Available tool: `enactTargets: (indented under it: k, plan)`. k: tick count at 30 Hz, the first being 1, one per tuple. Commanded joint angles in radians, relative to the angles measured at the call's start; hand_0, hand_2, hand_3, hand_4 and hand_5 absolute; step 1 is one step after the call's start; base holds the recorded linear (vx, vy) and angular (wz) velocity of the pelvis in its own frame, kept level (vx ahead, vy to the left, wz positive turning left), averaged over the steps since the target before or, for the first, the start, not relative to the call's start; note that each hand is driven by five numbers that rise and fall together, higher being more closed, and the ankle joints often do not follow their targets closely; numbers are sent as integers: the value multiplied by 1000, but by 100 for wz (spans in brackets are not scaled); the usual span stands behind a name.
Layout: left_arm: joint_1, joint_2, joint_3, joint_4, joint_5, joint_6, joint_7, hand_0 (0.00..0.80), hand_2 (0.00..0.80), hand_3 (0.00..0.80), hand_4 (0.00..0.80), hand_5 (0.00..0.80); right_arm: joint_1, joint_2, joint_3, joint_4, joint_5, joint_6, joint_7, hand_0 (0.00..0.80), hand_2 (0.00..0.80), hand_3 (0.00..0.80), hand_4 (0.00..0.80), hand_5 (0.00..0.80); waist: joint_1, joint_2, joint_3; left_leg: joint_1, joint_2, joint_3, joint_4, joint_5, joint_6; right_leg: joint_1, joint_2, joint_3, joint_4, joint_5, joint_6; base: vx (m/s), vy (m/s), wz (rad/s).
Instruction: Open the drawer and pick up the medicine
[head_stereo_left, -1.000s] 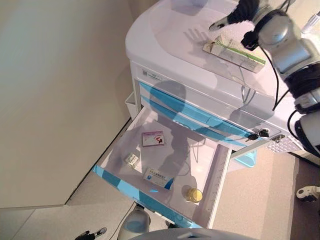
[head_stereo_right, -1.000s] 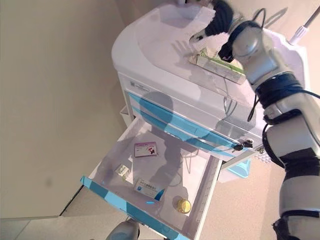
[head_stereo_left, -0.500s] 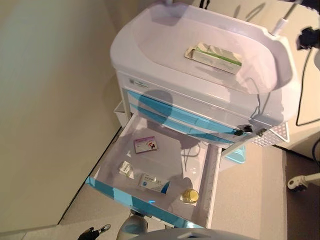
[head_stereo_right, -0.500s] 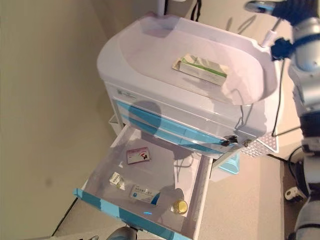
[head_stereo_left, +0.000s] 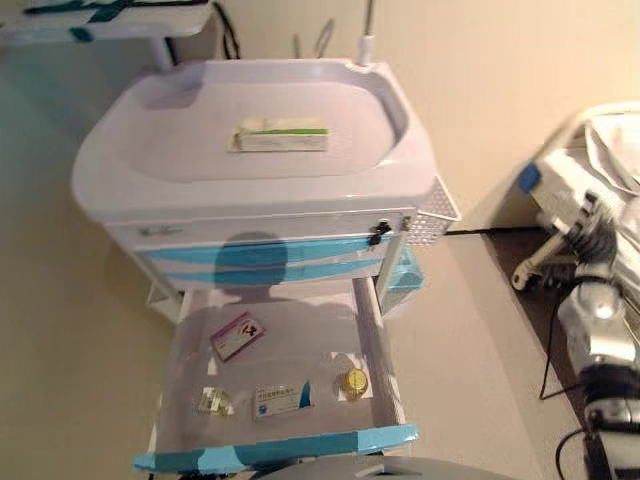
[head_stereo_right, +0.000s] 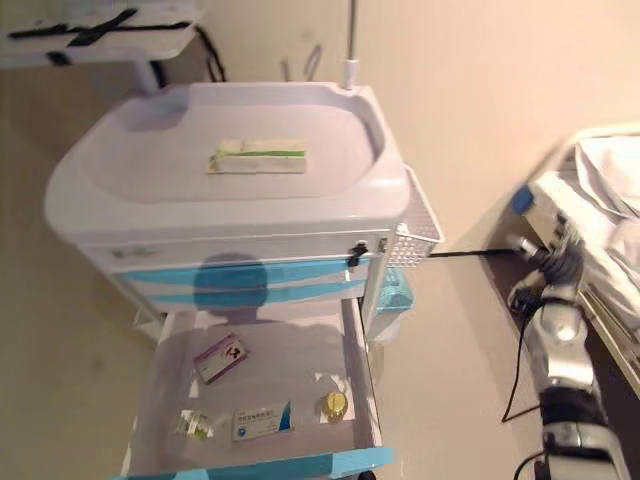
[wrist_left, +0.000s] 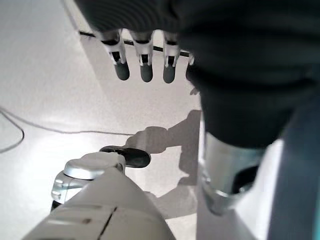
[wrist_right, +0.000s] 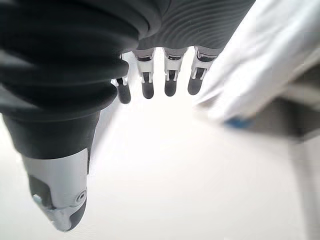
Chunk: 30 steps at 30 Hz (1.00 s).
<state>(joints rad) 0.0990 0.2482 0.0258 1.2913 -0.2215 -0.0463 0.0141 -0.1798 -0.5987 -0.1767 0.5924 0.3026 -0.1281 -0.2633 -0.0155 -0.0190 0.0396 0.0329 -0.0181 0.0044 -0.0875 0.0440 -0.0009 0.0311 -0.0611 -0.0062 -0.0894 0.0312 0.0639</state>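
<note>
The drawer of the cart stands pulled out, and a green-and-white medicine box lies flat near the middle of the cart's recessed top, touched by neither hand. Inside the drawer lie a purple card toward the back left, a small packet near the front left corner, a blue-and-white box along the front edge and a yellow-capped bottle toward the front right. The right hand hangs beside the cart, well apart from it, fingers straight and empty; the left hand hangs low over the floor, fingers likewise straight and empty. By the look of it, opening and picking are done and the right arm is on the move. Any further pick from the drawer would call for a reach down into it.
</note>
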Motion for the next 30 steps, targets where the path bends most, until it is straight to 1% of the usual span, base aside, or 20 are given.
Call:
enactTargets:
  k: [1, 2, 4, 6, 8, 10, 11, 12, 13, 14, 15, 17, 18, 19, 22, 23, 24, 25, 26, 30]
  plan:
    - [-44, -5, -8, 53, 60, -7, -1, 0, 0, 0, 0, 0, -29, -44, 46, 35, -132, 5, 75, 0, 0, 0, 0, 0, 19, -27, -14, -12, -48, 12, 57, -97, 45, -79, -13, 8, 63, 41, 60, -10, 5, -15]
    - [-43, -6, -8, 53, 60, -7, -1, 0, 0, 0, 0, 0, -30, -45, 48, 37, -131, 3, 75, 0, 0, 0, 0, 0, 19, -27, -14, -12, -48, 13, 58, -98, 45, -80, -12, 9, 64, 40, 60, -14, 12, -14]
    - [-47, -16, -22, 63, 81, 0, -6, 0, 0, 0, 0, 0, 17, -19, 81, 115, -174, 27, 111, 0, 0, 0, 0, 0, 6, -21, -1, -17, -48, 17, 61, -97, 46, -90, -13, 16, 77, 37, 57, -16, 4, -18]
    - [-46, -22, -29, 62, 88, 0, -4, 0, 0, 0, 0, 0, 33, -12, 92, 133, -202, 34, 117, 0, 0, 0, 0, 0, 1, -18, 5, -19, -49, 16, 61, -95, 46, -94, -13, 14, 82, 35, 57, -10, 1, -6]
    - [-42, -24, -26, 47, 101, 0, -5, 0, 0, 0, 0, 0, 91, -42, 162, 121, -377, 58, 160, 0, 0, 0, 0, 0, -5, -19, 13, -20, -50, 13, 58, -93, 44, -97, -15, 9, 87, 33, 56, 4, -17, -1]
    - [-45, -12, -14, 31, 96, 2, -10, 0, 0, 0, 0, 0, 144, -60, 202, 121, -492, 76, 185, 0, 0, 0, 0, 0, -10, -19, 26, -24, -49, 8, 55, -88, 40, -98, -17, -2, 90, 31, 56, -6, -44, 3]
    - [-53, -3, -10, 25, 94, 0, -7, 0, 0, 0, 0, 0, 175, -20, 236, 186, -516, 87, 196, 0, 0, 0, 0, 0, -14, -17, 38, -31, -48, 2, 53, -82, 37, -101, -21, -17, 91, 30, 55, -16, -38, 6]
    - [-53, -2, -10, 25, 94, 0, -7, 0, 0, 0, 0, 0, 174, -19, 237, 188, -515, 86, 195, 0, 0, 0, 0, 0, -15, -18, 38, -31, -48, 1, 53, -82, 37, -101, -21, -18, 91, 30, 55, -32, -52, 13]
    - [-59, -2, -15, 17, 101, 0, 4, 0, 0, 0, 0, 0, 188, 13, 268, 203, -547, 88, 197, 0, 0, 0, 0, 0, -16, -17, 52, -39, -47, -8, 53, -77, 35, -106, -22, -31, 96, 26, 52, -21, -26, 14]
    - [-59, -2, -15, 17, 101, 0, 4, 0, 0, 0, 0, 0, 188, 14, 268, 203, -547, 88, 197, 0, 0, 0, 0, 0, -16, -17, 52, -40, -47, -9, 53, -77, 35, -106, -22, -31, 96, 25, 52, -73, -51, 17]
    - [-73, 0, -39, 8, 114, -3, 12, 0, 0, 0, 0, 0, 183, 48, 308, 262, -570, 88, 188, 0, 0, 0, 0, 0, -16, -17, 76, -54, -46, -19, 61, -73, 34, -119, -23, -40, 113, 20, 50, -53, -26, 8]
    - [-80, 2, -49, 9, 125, -4, 17, 0, 0, 0, 0, 0, 172, 67, 314, 295, -554, 90, 182, 0, 0, 0, 0, 0, -19, -18, 87, -61, -48, -22, 68, -73, 35, -127, -25, -43, 124, 17, 48, -100, -23, 12]
    - [-103, 0, -92, 8, 146, -8, 37, 0, 0, 0, 0, 0, 139, 124, 336, 384, -510, 88, 156, 0, 0, 0, 0, 0, -23, -16, 128, -92, -52, -24, 100, -76, 37, -160, -24, -43, 163, 8, 44, -132, -14, 20]
    - [-104, 0, -92, 9, 146, -8, 37, 0, 0, 0, 0, 0, 137, 124, 336, 386, -510, 87, 156, 0, 0, 0, 0, 0, -23, -17, 128, -95, -53, -24, 102, -77, 37, -162, -25, -43, 165, 7, 44, -186, -10, 19]
    - [-163, 11, -175, -17, 183, -19, 52, 0, 0, 0, 0, 0, 69, 173, 378, 458, -466, 81, 129, 0, 0, 0, 0, 0, -29, -16, 189, -164, -63, -21, 174, -83, 40, -224, -24, -38, 226, -5, 35, -179, -7, 11]
    - [-197, 18, -204, -43, 176, -23, 65, 0, 0, 0, 0, 0, 46, 195, 381, 473, -423, 78, 115, 0, 0, 0, 0, 0, -32, -17, 222, -205, -69, -21, 221, -90, 43, -262, -28, -37, 264, -9, 32, -162, -14, 2]
    - [-198, 18, -204, -43, 176, -23, 65, 0, 0, 0, 0, 0, 45, 196, 381, 474, -423, 78, 114, 0, 0, 0, 0, 0, -32, -17, 222, -208, -69, -21, 223, -91, 43, -264, -28, -37, 266, -10, 32, -193, -8, 5]
    - [-233, 25, -213, -71, 149, -30, 81, 0, 0, 0, 0, 0, 34, 216, 381, 482, -384, 68, 98, 0, 0, 0, 0, 0, -34, -18, 252, -254, -73, -26, 270, -96, 46, -299, -36, -38, 308, -21, 28, -97, -2, 5]
    - [-234, 25, -213, -71, 148, -30, 81, 0, 0, 0, 0, 0, 34, 217, 381, 482, -384, 68, 98, 0, 0, 0, 0, 0, -34, -18, 251, -256, -74, -26, 272, -96, 46, -301, -37, -38, 310, -21, 28, -141, -5, 11]
    - [-274, 33, -234, -121, 112, -44, 106, 0, 0, 0, 0, 0, 16, 234, 396, 468, -333, 48, 91, 0, 0, 0, 0, 0, -36, -18, 292, -347, -81, -33, 374, -118, 53, -379, -53, -40, 412, -47, 18, -103, 6, 15]
